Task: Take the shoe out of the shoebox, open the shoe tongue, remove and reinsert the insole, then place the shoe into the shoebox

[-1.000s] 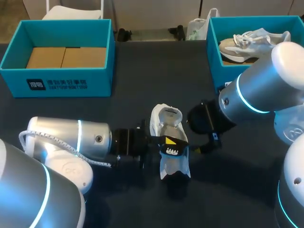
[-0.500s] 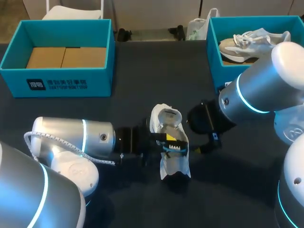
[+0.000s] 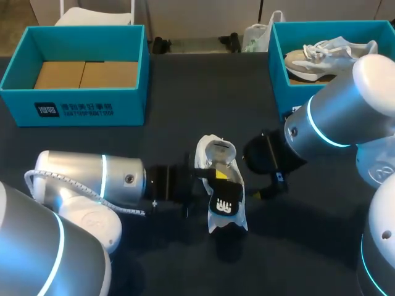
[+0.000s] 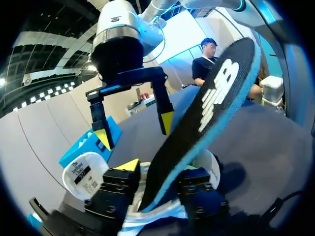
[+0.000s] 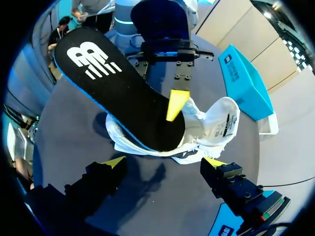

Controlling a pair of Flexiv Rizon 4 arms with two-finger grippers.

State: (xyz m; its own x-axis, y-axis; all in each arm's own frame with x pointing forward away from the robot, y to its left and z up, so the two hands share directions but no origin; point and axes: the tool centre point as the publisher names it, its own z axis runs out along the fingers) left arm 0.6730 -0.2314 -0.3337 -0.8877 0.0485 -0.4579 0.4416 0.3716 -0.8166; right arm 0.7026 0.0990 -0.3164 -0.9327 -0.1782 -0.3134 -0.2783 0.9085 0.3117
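A white shoe (image 3: 213, 157) lies on the dark table between my two arms. Its black, blue-edged insole (image 3: 225, 202) sticks out of it, logo side up, with one end still in the shoe (image 5: 211, 123). My left gripper (image 3: 213, 179) sits over the shoe's opening. The insole (image 4: 206, 113) stands slanted between its parted fingers (image 4: 127, 165), and only one yellow tip shows. My right gripper (image 5: 163, 162) is open and holds nothing. It hangs just short of the shoe on the opposite side from my left gripper (image 5: 176, 104).
A teal shoebox (image 3: 278, 68) at the back right holds a second pale shoe (image 3: 327, 52). Another teal box (image 3: 86, 102) with cardboard inside stands at the back left. My right arm's body (image 3: 333, 117) overhangs the right box's front.
My left gripper's fingers have parted. The insole, pinched and sticking out over the heel before, now lies with its logo face up. My right arm has not moved.
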